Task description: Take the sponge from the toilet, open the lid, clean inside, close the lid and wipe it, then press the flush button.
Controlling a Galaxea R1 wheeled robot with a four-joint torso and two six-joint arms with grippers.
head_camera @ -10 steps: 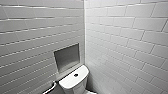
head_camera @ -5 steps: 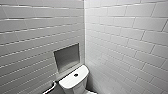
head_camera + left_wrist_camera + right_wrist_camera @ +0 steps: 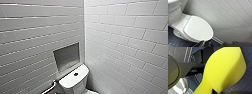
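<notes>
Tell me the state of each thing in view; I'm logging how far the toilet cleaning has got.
lid: shut, lying flat on the toilet.
sponge: off the toilet, pinched narrow at one end by the right gripper.
flush button: nothing touching it.
tank cover: in place.

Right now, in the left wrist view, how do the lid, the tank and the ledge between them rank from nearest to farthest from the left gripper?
1. The lid, its front edge beside the left gripper.
2. The ledge, just behind the lid.
3. The tank, at the far end.
</notes>
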